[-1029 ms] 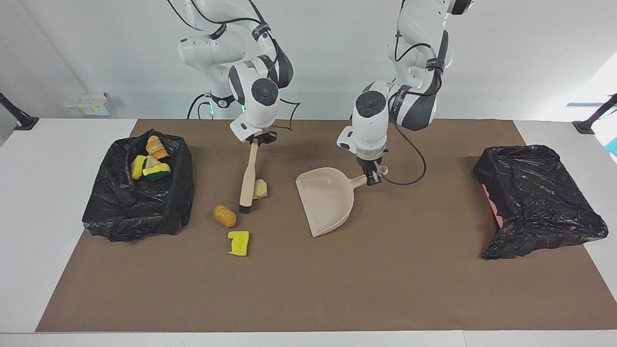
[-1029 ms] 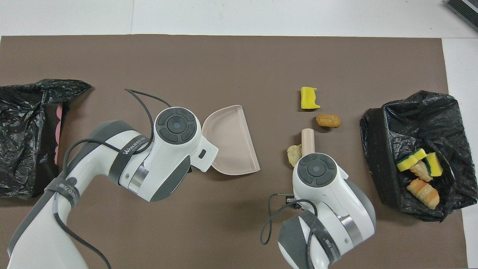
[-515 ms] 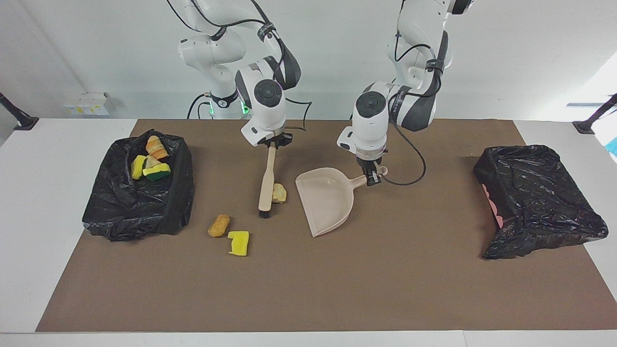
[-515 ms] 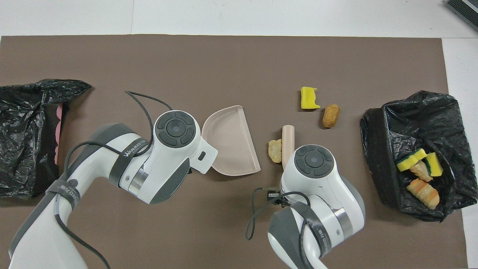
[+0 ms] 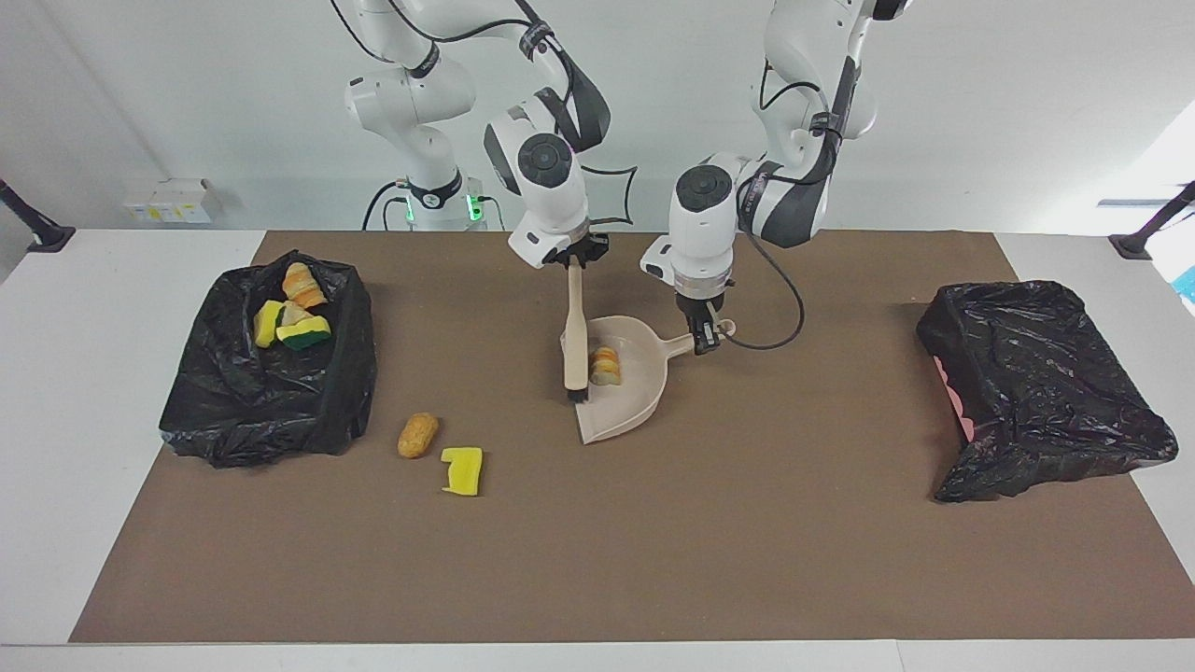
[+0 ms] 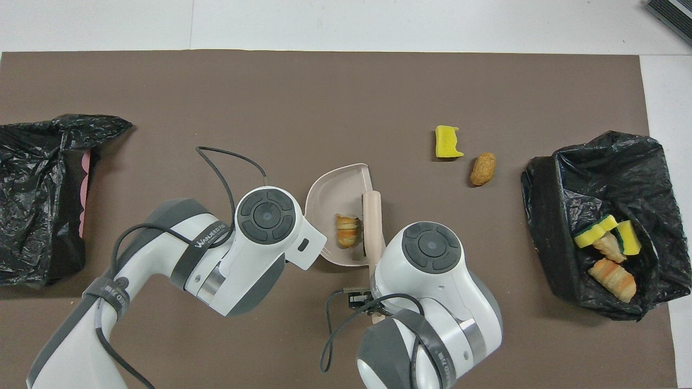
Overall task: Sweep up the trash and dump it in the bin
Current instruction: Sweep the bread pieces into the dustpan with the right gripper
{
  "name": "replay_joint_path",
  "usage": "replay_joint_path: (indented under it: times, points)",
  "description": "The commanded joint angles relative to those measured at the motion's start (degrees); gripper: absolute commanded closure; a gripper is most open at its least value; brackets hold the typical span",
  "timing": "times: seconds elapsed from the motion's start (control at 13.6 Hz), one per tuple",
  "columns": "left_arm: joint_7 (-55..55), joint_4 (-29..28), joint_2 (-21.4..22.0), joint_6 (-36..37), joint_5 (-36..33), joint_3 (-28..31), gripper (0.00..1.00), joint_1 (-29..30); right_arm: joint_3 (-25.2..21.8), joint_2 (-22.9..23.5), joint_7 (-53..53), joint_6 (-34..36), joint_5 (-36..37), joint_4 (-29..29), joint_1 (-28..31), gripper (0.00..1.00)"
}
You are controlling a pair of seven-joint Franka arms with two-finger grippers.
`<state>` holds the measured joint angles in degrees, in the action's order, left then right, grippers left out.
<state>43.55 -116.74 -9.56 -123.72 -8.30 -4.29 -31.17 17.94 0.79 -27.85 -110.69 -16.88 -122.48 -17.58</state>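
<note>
Trash [image 5: 605,365] in dustpan [image 5: 627,411]; right end effector [image 5: 573,264] gripping brush [image 5: 576,341].

1. This is a robotics lab: two white arms [image 5: 560,121] are mounted at the top of the frame, cables looping off them.
2. A white table [image 5: 112,392] carries a brown mat [image 5: 597,541] as a staged work surface.
3. Bare white wall [image 5: 187,93] (only a small socket box [image 5: 168,201] at upper left).
4. Black camera-stand feet [image 5: 37,229] sit at both edges.

Dustpan [image 5: 627,401]: holds one bread lump [image 5: 606,365] — brush [image 5: 576,338] at its mouth
Mat: bread lump, yellow sponge [image 5: 462,469] loose
</note>
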Motion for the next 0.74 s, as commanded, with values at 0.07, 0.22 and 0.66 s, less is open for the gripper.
replay_joint_path:
  times: [0.07,0.22,0.66]
  points:
    - [0.7,-2.3,1.6,-2.0,-0.8,0.8,1.0,-0.6,-0.6,-2.1,4.0,2.9,-1.4,3.9,3.0,1.0]
    - [0.7,-2.3,1.5,-2.0,-0.8,0.9,1.0,-0.3,-0.6,-3.4,6.0,5.3,-0.4,3.7,6.2,1.0]
    - [0.4,-2.1,1.3,-2.1,-0.8,1.0,1.0,-0.1,-0.7,-1.8,8.4,5.0,19.6,3.7,16.7,1.0]
